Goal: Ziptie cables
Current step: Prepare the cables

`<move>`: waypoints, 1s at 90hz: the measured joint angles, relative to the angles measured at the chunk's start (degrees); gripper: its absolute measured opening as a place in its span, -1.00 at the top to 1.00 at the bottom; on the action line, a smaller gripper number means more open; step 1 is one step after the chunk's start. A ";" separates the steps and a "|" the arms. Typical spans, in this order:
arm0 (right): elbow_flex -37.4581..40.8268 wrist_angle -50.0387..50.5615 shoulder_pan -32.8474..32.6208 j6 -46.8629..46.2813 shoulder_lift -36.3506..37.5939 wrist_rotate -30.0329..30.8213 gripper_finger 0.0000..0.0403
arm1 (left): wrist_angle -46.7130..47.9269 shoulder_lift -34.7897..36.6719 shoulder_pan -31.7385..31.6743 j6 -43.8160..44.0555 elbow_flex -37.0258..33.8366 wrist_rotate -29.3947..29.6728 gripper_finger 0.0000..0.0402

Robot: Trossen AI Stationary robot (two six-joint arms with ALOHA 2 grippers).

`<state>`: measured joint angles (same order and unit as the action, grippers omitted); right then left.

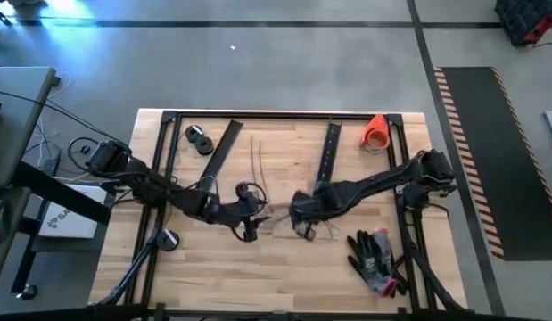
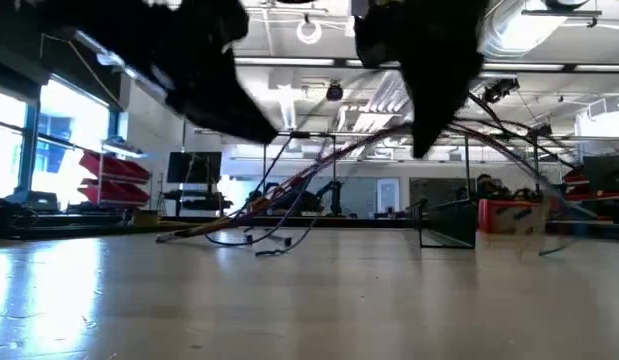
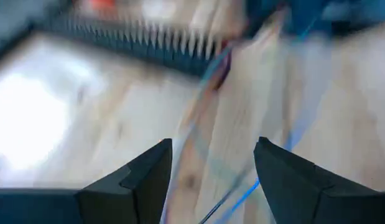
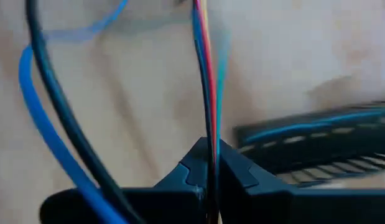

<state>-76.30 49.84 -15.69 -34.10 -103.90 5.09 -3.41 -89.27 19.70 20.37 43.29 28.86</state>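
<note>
Black perforated strip (image 4: 316, 140) lies beside cables (image 4: 208, 93) pinched in right hand (image 4: 211, 171).

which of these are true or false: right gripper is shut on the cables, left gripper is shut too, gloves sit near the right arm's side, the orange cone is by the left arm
The right gripper is shut on the cables: true, the wires run between its closed fingers.
The left gripper is shut: false, its fingers stand apart, with cables passing between them.
The gloves lie on the right arm's side of the table: true.
The orange cone sits by the left arm: false, it is at the far corner on the right arm's side.
</note>
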 joint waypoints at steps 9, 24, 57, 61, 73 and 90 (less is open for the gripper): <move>4.78 -2.52 0.06 -0.14 -0.02 -1.70 1.00 | 11.07 0.00 -0.65 7.15 -0.02 -3.25 0.01; 10.73 -3.37 0.46 -1.88 -0.02 -1.79 1.00 | 20.79 0.00 -1.53 12.39 -0.02 -7.28 0.06; 11.60 -1.89 0.57 7.26 1.36 0.24 0.59 | 20.17 1.92 -1.47 15.52 -0.03 -13.67 0.14; 10.56 0.35 0.55 7.84 2.25 1.06 0.47 | 20.20 2.62 -1.27 16.26 -0.02 -13.79 0.14; 8.37 3.80 -0.20 8.76 5.75 2.31 0.13 | 17.95 3.43 -1.18 16.69 -0.02 -20.41 0.14; 8.10 1.71 -3.60 9.12 10.71 7.95 -0.15 | 11.57 0.15 -1.15 11.40 -0.02 -25.24 0.14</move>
<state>-68.20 51.55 -19.29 -24.98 -93.19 13.04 8.16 -89.12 18.55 31.78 43.27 3.62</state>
